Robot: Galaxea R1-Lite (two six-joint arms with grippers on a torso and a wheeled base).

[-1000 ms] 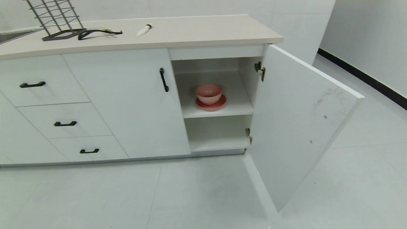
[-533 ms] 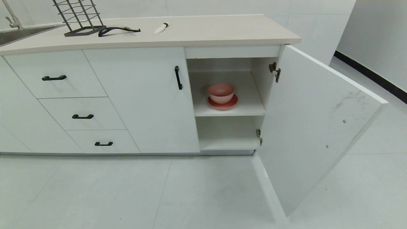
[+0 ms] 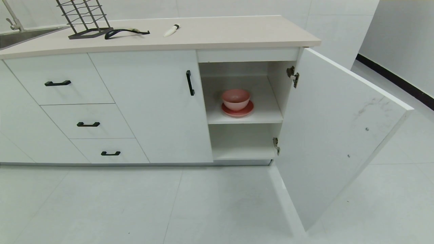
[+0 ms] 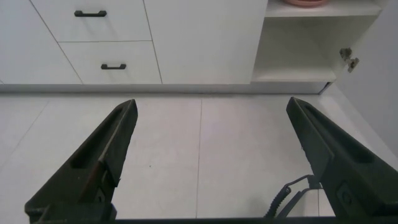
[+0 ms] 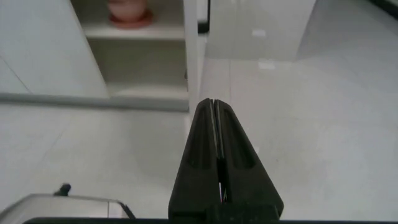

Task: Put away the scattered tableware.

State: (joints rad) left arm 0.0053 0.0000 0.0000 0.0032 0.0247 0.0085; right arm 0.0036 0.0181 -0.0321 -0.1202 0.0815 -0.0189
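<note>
A pink bowl [image 3: 236, 99] sits on a red plate [image 3: 237, 111] on the upper shelf of the open cabinet [image 3: 244, 118]. On the countertop lie a black long-handled utensil [image 3: 125, 32] and a small white utensil [image 3: 171, 30]. In the left wrist view my left gripper [image 4: 211, 106] hangs open above the floor with nothing between its fingers, and the plate's rim [image 4: 305, 2] shows far off. My right gripper [image 5: 213, 102] is shut and empty, low over the floor, pointing to the right of the shelf with the bowl [image 5: 127, 9] and plate [image 5: 130, 20].
The cabinet door [image 3: 332, 128] stands swung wide to the right over the floor. A wire rack [image 3: 86, 18] and a sink [image 3: 20, 35] are at the counter's left end. Three drawers [image 3: 88, 124] and a closed door [image 3: 152, 105] lie left of the opening. The lower shelf [image 3: 242, 149] is bare.
The head view shifted between one second ago and half a second ago, so the camera moved. Since then only my grippers have moved; bowl, plate and door stay put.
</note>
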